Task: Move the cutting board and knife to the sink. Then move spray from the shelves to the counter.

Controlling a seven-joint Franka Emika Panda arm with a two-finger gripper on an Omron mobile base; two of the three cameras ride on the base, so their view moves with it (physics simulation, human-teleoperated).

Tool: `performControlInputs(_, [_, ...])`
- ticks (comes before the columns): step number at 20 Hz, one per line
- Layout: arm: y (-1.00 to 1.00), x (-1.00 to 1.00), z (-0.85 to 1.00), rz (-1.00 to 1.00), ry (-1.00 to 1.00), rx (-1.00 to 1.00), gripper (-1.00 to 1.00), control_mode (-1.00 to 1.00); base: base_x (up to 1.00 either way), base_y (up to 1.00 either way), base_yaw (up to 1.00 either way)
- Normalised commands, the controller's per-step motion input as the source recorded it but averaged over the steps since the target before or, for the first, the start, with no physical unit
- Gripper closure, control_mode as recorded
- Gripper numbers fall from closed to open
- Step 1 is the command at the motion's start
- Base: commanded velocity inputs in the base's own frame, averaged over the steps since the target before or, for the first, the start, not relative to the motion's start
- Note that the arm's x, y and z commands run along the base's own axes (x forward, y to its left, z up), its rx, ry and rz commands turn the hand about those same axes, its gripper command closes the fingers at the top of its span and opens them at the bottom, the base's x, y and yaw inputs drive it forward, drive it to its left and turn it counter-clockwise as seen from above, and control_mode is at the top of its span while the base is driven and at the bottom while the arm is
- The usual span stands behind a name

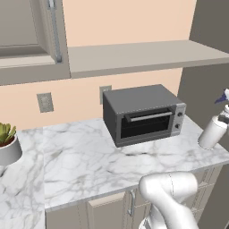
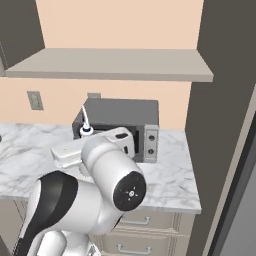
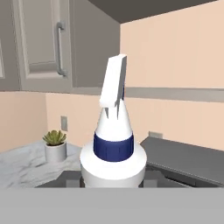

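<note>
Between the 2 dark finger tips of the end effector [image 3: 112, 181], at the bottom of the hand view, the spray [image 3: 113, 144] is held, so the end effector is judged to be closed on the bottle at a partly narrowed width; the contact itself is hidden behind the bottle's shoulder, so the grip is inferred rather than plainly seen. The bottle's blue collar and white trigger nozzle are pointed upward, across the hand's axis. At the far right edge of the left base view the bottle [image 1: 214, 132] is seen tilted, over the right end of the tabletop [image 1: 89, 156] and apparently clear of it. Next to it on the marble stands a grey toaster oven [image 1: 143, 114], well clear of the bottle. Above the oven runs the shelves slab [image 1: 143, 56], now bare in both base views. A small potted succulent [image 1: 5, 143] stands at the far left of the tabletop.

The step in hand is judged to be the setting down of the spray. To do it well, the bottle should be brought upright before it is lowered, placed on bare marble away from the front edge and apart from the oven, and released once its base rests flat, so that it does not topple.
</note>
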Motion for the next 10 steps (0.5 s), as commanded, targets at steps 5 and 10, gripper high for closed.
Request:
performControlInputs(5, [0.0,0.05,-0.58,0.0,-0.03,0.0,1.0,-1.0,0.0,0.0,0.0])
performControlInputs(10, [0.02,0.06,-0.53,0.0,-0.05,0.0,1.0,-1.0,0.0,0.0,0.0])
